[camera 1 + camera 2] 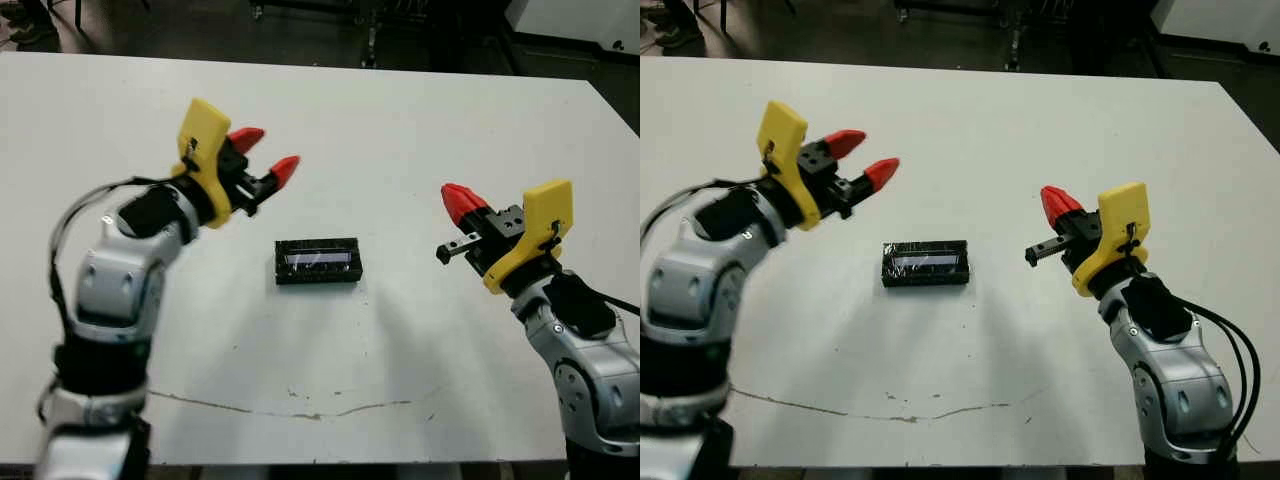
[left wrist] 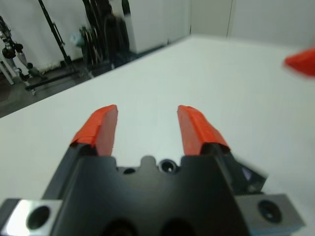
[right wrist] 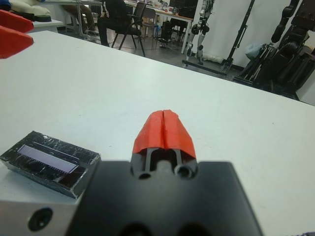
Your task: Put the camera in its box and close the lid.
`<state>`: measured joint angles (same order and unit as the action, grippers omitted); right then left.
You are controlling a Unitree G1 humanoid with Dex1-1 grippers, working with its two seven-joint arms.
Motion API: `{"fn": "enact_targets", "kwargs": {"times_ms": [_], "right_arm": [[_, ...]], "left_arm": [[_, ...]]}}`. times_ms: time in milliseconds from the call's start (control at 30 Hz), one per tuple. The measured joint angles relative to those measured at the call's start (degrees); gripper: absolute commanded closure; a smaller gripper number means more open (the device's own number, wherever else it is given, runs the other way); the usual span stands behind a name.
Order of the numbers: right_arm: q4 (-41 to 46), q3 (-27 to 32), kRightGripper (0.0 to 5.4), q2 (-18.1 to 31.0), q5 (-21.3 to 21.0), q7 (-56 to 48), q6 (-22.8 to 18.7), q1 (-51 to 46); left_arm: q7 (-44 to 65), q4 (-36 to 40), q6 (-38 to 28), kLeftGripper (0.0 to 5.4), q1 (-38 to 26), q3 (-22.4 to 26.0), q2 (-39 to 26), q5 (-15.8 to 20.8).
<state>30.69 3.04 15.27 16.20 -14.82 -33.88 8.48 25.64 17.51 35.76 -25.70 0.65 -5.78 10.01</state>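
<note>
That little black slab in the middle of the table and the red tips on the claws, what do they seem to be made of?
The lid looks like glossy hard plastic or coated card: it is speckled with reflections and carries a pale lengthwise stripe. The red tips of the left claw look like matte rubber or soft plastic, showing no glare. The right claw's tips look the same.

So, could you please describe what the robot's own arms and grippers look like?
Each arm is silver-grey metal with black joint sections and black cables looping alongside. A bright yellow bracket sits at each wrist. The left gripper and right gripper both have black bodies with two fingers capped in red, wedge-shaped tips. Silver mounting blocks with round holes flank the gripper bodies.
</note>
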Motion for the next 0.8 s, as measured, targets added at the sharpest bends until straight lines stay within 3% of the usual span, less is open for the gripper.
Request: {"fn": "enact_targets", "kwargs": {"times_ms": [300,500,800], "right_arm": [[-0.2,-0.2,5.40,-0.1,-0.6,0.1,0.4,-0.1],[-0.3,-0.3,5.40,-0.2,-0.6,0.1,0.4,-0.1],[-0.3,-0.4,5.40,-0.2,-0.6,0.1,0.5,-0.2]], "left_arm": [[-8.8,1.2,-1.7,4.42,6.6,-5.2,8.1,1.2],[-11.7,-2.2,-2.8,5.33,8.8,-8.7,9.3,0.8],[-13.4,-10.8,-3.4,5.38,10.4,-13.3,9.3,-2.2]]}}
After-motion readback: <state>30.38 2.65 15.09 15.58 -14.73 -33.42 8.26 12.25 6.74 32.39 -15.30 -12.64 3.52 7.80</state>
